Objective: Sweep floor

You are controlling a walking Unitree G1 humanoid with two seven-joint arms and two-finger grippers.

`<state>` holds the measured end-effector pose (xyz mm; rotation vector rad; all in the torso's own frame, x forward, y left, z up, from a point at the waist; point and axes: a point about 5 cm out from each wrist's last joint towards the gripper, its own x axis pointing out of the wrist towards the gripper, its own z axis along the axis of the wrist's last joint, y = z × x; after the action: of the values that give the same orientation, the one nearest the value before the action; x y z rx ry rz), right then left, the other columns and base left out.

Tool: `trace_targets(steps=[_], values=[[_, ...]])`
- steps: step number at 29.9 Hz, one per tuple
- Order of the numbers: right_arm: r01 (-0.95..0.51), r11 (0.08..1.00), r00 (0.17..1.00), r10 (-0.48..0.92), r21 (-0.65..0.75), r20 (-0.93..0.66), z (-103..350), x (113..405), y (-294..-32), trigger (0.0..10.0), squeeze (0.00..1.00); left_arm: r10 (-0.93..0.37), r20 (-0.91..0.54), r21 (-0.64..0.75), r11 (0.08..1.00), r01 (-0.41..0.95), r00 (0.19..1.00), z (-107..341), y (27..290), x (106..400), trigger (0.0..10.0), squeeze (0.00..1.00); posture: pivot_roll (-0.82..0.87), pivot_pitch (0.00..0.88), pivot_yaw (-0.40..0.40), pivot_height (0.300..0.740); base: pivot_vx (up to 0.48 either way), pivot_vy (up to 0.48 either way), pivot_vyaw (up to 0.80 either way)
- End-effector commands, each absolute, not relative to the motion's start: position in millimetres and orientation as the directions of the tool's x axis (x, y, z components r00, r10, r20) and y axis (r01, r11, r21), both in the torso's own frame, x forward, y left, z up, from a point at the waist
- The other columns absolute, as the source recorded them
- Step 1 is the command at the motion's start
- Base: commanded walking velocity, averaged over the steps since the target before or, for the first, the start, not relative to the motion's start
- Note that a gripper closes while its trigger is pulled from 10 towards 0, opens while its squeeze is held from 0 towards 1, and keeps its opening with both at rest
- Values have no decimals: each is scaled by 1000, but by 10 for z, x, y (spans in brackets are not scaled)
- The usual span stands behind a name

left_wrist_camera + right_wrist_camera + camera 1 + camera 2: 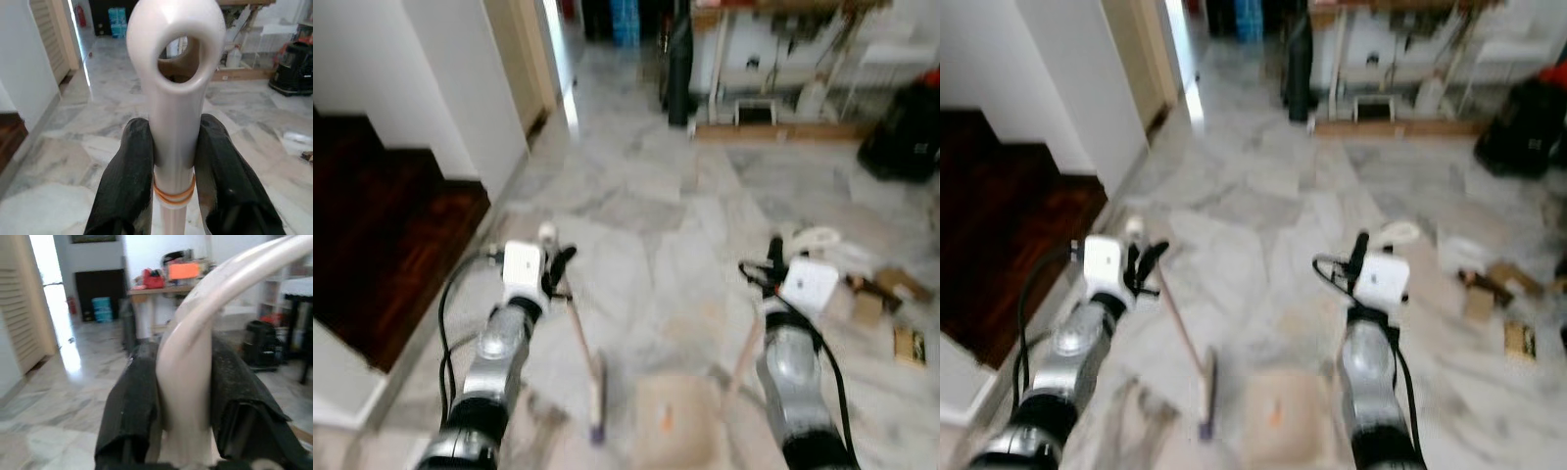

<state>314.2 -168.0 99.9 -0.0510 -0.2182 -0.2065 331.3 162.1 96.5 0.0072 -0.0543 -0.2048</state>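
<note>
Left gripper (173, 161) clamped on broom (579, 338) handle: glossy cream plastic tube, oval hanging hole at tip, orange rubber band just below black fingers (128, 181). In head view, thin pale stick slants from gripper toward 5 o'clock, head low on floor (636, 206).

Right gripper (185, 396) clamped on dustpan (677, 416) handle, smooth curved cream plastic between matte black fingers (132, 406); beige pan at 6 o'clock, between arms.

Floor polished grey-white marble. Dark wood stairs (382, 225) at 9 o'clock. Cardboard scraps (891, 304) at 3 o'clock.
</note>
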Motion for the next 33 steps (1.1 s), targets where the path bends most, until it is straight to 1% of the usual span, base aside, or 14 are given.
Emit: trace_targets(steps=[1, 6, 9, 15, 23, 33], values=[[204, 979, 949, -201, 16, 243, 1053, 3146, -1644, 10000, 0, -198, 125, 52, 980, 193, 972, 1141, 1649, 3370, 10000, 0, -99, 0, 67, 740, 349, 0, 0], [196, 980, 951, -192, 7, 243, 1055, 3147, -1662, 10000, 0, -193, 124, 45, 981, 189, 973, 1123, 1634, 3368, 10000, 0, -111, 0, 47, 740, 349, 0, 0], [172, 984, 955, -156, -44, 254, 1088, 3159, -1694, 10000, 0, -158, 130, -6, 987, 160, 979, 1106, 1616, 3368, 10000, 0, -114, 0, 20, 740, 350, 0, 0], [140, 988, 961, -118, -71, 251, 1102, 3165, -1720, 10000, 0, -136, 132, -12, 990, 138, 982, 1064, 1619, 3327, 10000, 0, -90, 0, -19, 740, 352, 0, 0], [128, 989, 966, -108, -72, 236, 1076, 3165, -1697, 10000, 0, -118, 131, -13, 993, 121, 984, 1042, 1664, 3299, 10000, 0, -86, 0, -15, 740, 352, 0, 0], [157, 985, 962, -137, -68, 236, 1085, 3152, -1784, 10000, 0, -124, 130, -8, 992, 126, 984, 1072, 1653, 3338, 10000, 0, -111, 0, 0, 740, 352, 0, 0]])
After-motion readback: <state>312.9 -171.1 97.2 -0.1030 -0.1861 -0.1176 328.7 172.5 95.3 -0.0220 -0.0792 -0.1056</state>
